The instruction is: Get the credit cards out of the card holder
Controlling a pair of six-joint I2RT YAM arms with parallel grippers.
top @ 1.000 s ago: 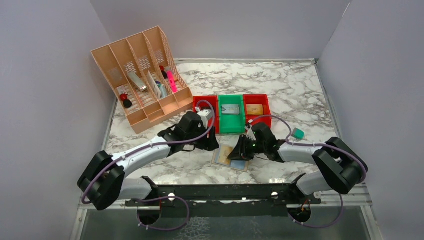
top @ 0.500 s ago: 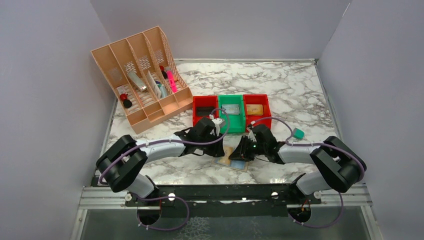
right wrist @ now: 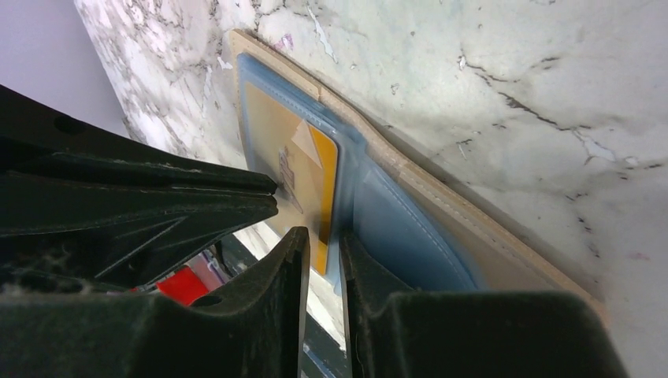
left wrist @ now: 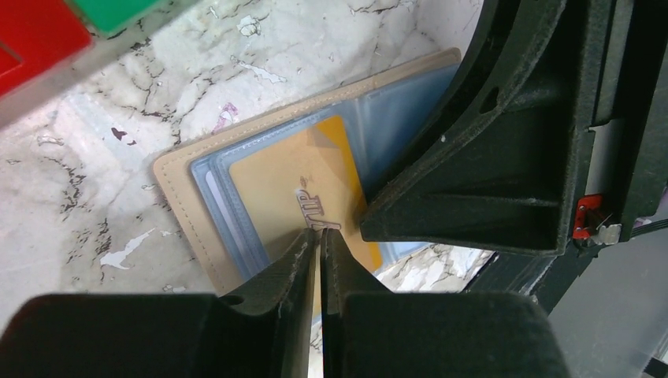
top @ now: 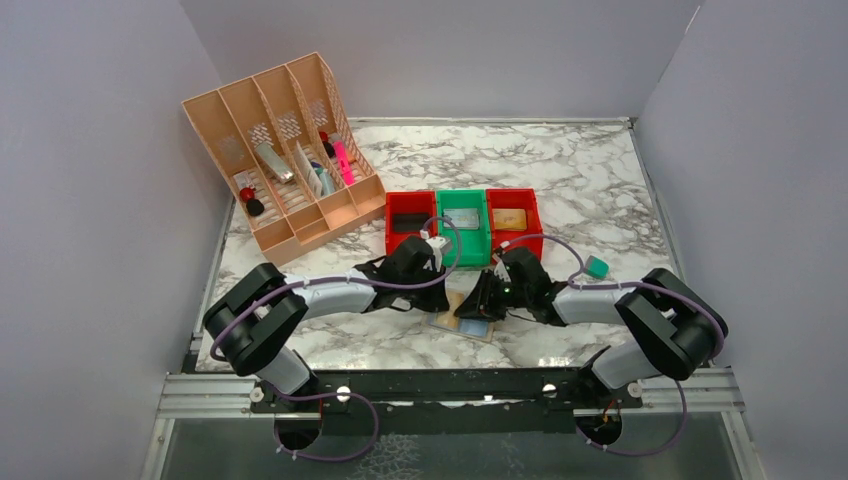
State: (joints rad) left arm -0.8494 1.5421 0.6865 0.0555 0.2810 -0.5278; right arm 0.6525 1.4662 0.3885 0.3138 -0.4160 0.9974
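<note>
The card holder (top: 466, 326) lies open in front of the bins, tan outside (left wrist: 187, 211) with pale blue-grey panels (right wrist: 410, 228). A gold credit card (left wrist: 291, 181) sticks partway out of its pocket and also shows in the right wrist view (right wrist: 303, 161). My left gripper (left wrist: 319, 236) is shut with its tips on the card's face, reaching in from the left (top: 445, 294). My right gripper (right wrist: 323, 236) comes from the right (top: 474, 304). Its jaws stand narrowly apart around the edge of a blue panel, holding the card holder. One right finger (left wrist: 473, 181) rests over the holder's right half.
Just behind the holder stand a red bin (top: 410, 216), a green bin (top: 462, 228) and another red bin (top: 512, 220), with cards inside the last two. A peach file organizer (top: 285, 150) holding small items stands back left. A small teal object (top: 597, 267) lies to the right.
My left arm has swung right from the left red bin to the card holder, and its jaws have closed, with their tips on the gold card's face. The right gripper has stayed at the holder.
</note>
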